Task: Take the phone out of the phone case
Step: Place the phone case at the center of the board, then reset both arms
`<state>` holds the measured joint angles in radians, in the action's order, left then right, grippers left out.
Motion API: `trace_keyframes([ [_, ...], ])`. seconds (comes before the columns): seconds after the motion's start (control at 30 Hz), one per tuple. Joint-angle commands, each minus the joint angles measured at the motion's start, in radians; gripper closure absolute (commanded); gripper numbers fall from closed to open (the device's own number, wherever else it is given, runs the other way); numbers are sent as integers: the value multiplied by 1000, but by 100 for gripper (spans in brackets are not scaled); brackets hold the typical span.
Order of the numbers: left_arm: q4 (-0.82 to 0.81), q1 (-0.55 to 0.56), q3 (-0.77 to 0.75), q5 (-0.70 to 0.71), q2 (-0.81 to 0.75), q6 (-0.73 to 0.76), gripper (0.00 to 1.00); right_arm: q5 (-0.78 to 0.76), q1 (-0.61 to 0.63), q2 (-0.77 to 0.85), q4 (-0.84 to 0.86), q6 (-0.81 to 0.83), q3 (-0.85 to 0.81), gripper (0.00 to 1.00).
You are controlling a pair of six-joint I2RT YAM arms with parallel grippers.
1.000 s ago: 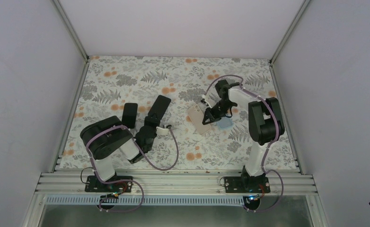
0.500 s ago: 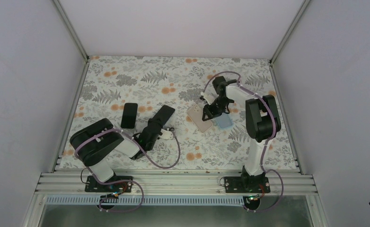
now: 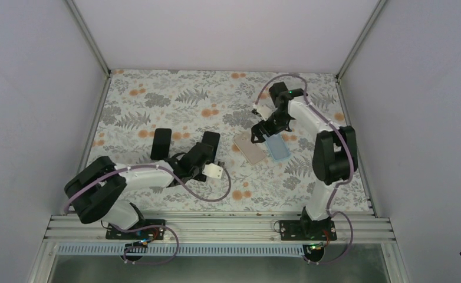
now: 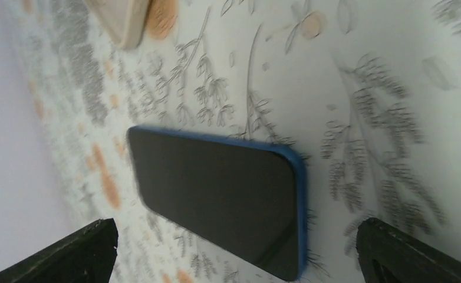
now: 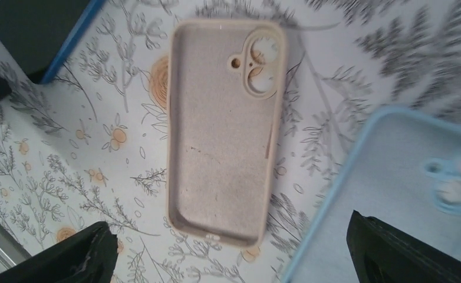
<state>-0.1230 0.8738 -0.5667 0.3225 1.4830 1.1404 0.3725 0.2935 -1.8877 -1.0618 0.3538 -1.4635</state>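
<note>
The left fingers (image 4: 237, 239) are wide apart and hold nothing. The phone (image 4: 216, 206) lies flat on the bench (image 4: 364, 88) just in front of them, its long side across the gap. It has a black screen and a blue edge. Farther right, the right fingers (image 5: 231, 236) are wide apart too. Just under them, the light-blue phone case (image 5: 393, 194) looks empty.

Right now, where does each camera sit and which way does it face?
Top: fixed above and behind, looking down on the table; left arm and right arm show.
Left wrist: rides the left arm, faces the phone; left pincer's open tips show.
Right wrist: rides the right arm, looks down at beige case and blue case; right pincer's open tips show.
Shared: both wrist views catch phone and beige case.
</note>
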Motion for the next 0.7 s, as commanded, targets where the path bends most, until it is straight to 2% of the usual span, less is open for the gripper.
trace_keyframes([
  [0.0, 587, 4, -208, -234, -65, -186, 0, -107, 5, 145, -74, 50, -77, 0],
  [0.13, 866, 0, -420, -334, -97, -263, 0, -262, -1, 255, -56, 48, -119, 0],
  [0.3, 972, -54, -612, -345, -187, -327, 0, -430, -70, 372, 60, 9, -178, 0],
  [0.47, 981, -252, -781, -434, -279, -373, 0, -358, -238, 466, 182, -56, -203, 0],
  [0.53, 937, -336, -781, -417, -322, -390, 0, -370, -296, 512, 270, -73, -142, 0],
  [0.67, 767, -586, -680, -379, -407, -427, 0, -466, -370, 600, 475, -79, 63, 0],
])
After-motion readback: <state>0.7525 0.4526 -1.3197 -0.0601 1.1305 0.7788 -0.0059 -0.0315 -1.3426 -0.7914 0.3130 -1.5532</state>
